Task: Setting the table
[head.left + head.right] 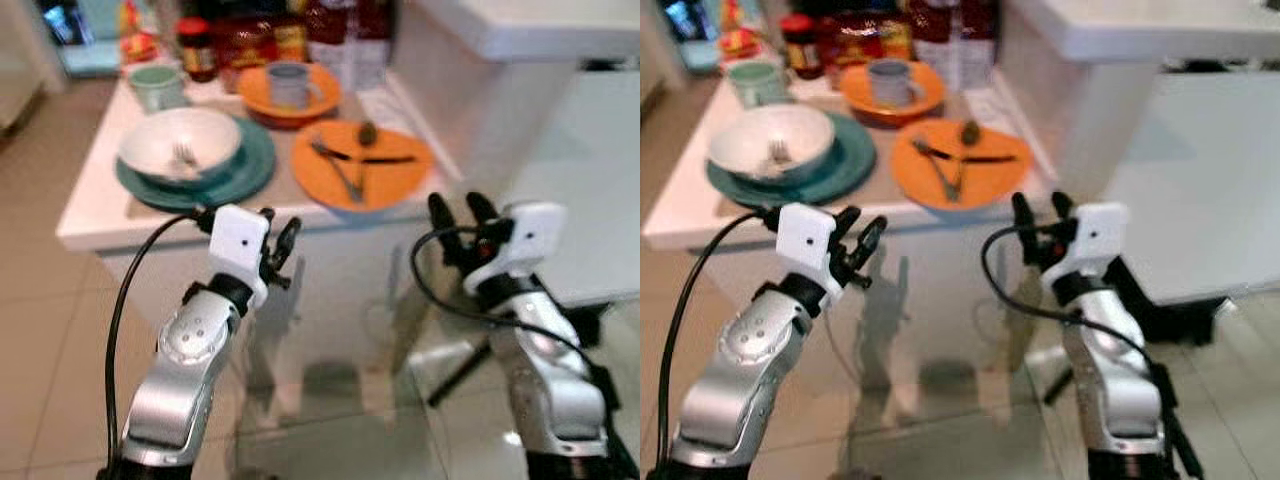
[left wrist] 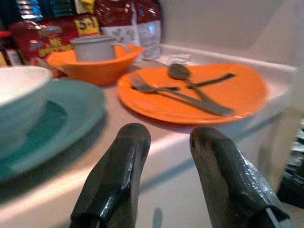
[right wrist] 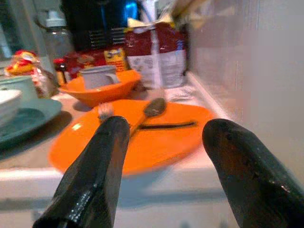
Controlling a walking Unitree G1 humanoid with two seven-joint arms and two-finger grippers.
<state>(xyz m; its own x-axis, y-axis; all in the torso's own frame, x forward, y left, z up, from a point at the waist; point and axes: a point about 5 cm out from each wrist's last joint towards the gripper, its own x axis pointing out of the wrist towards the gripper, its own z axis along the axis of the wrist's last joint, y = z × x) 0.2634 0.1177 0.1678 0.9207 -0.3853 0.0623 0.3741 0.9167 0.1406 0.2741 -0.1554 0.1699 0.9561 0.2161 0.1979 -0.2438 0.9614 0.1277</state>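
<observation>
In the left eye view, a white table [image 1: 100, 225] carries the dishes: a flat orange plate [image 1: 400, 185] on the near right holds a metal fork [image 1: 340, 172], a metal spoon [image 1: 368, 132] and a dark-handled knife [image 1: 385, 159], crossed loosely as if dropped there for carrying rather than laid for a diner. To its left a white bowl [image 1: 180, 140] with a second small fork [image 1: 183, 155] inside sits on a teal plate [image 1: 245, 170]. Farther back, a grey mug [image 1: 288, 84] stands in an orange bowl [image 1: 262, 100], with a pale green mug [image 1: 157, 86] at the far left. Both arms are raised just short of the table's near edge, the left gripper [image 1: 283, 243] below the teal plate and the right gripper [image 1: 458, 218] below the orange plate; neither touches anything.

The right eye view repeats this layout, with the same small gap between grippers and table.

The left wrist view shows what the head views blur: the left gripper's fingers spread apart and empty, level with the tabletop, and red snack packets [image 2: 52, 35] behind the orange bowl.

The right wrist view shows the right gripper likewise parted and empty, aimed squarely at the orange plate's near rim, probably the next thing to grasp. It also shows a clear bottle [image 3: 57, 38] at the far back.
</observation>
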